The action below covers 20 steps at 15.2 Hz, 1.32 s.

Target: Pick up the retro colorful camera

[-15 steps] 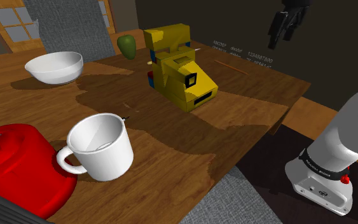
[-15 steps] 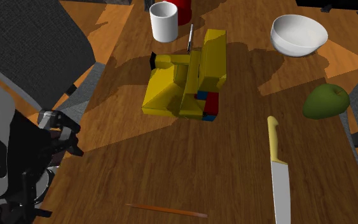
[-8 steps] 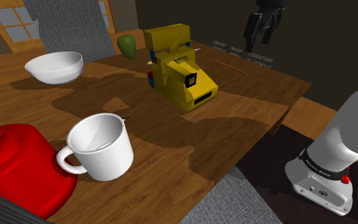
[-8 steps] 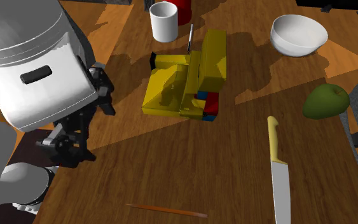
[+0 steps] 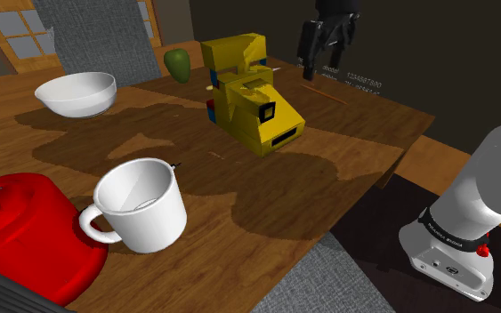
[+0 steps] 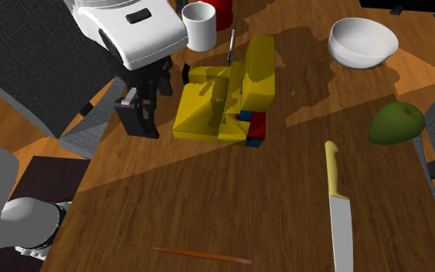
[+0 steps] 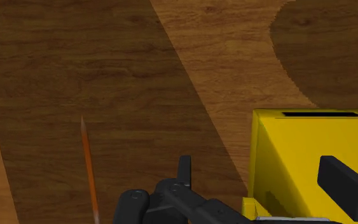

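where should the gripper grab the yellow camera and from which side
Probably from above, across the low front body of the camera: its two long sides look flat and parallel, while its top slopes. The open gripper hangs above the table beside it.

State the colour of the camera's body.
The camera is yellow with red and blue parts; clearest in the second exterior view.

- The camera (image 5: 250, 102), just beside the gripper (image 5: 321, 60), is showing a yellow body, blue and red blocks and a black lens frame.
- The gripper is showing black throughout.
- The table (image 5: 239, 204) is displaying brown wood grain.
- The pencil (image 7: 89, 165), near the gripper, is appearing orange.
- Well apart from the gripper, the mug (image 5: 141, 206) and the bowl (image 5: 77, 93) are showing white, the container (image 5: 26, 236) red and the fruit (image 5: 178, 64) green.
- The knife (image 6: 338, 209) is showing a yellow handle and a grey blade.
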Tool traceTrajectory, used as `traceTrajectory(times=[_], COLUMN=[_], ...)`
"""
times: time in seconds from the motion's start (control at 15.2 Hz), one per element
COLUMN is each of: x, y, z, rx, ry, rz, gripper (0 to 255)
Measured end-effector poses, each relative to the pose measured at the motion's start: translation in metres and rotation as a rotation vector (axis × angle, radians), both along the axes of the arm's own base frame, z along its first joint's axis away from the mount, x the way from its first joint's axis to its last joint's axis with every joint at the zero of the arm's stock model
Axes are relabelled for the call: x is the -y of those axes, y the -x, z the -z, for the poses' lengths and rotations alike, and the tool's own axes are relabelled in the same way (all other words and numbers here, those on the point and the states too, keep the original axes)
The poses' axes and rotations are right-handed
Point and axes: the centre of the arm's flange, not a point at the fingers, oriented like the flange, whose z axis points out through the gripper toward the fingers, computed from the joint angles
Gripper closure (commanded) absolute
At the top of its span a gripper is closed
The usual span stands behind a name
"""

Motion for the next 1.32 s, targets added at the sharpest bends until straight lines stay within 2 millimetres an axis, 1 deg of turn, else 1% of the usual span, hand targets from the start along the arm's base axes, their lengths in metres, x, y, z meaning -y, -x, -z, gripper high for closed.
traceTrajectory(times=[0.07, 0.2, 0.46, 0.66, 0.79, 0.86, 1.25, 1.32], x=[-0.012, -0.033, -0.085, -0.12, -0.132, -0.133, -0.135, -0.135], y=[-0.007, -0.013, -0.028, -0.039, -0.044, -0.045, -0.046, -0.046], z=[-0.001, -0.005, -0.005, -0.009, -0.008, -0.004, 0.024, 0.026], rx=[0.001, 0.002, 0.002, 0.004, 0.004, 0.004, 0.004, 0.004], ry=[-0.005, -0.014, -0.032, -0.045, -0.051, -0.052, -0.053, -0.053], rz=[-0.004, -0.012, -0.029, -0.042, -0.045, -0.046, -0.046, -0.046], gripper=[0, 0, 0, 0, 0, 0, 0, 255])
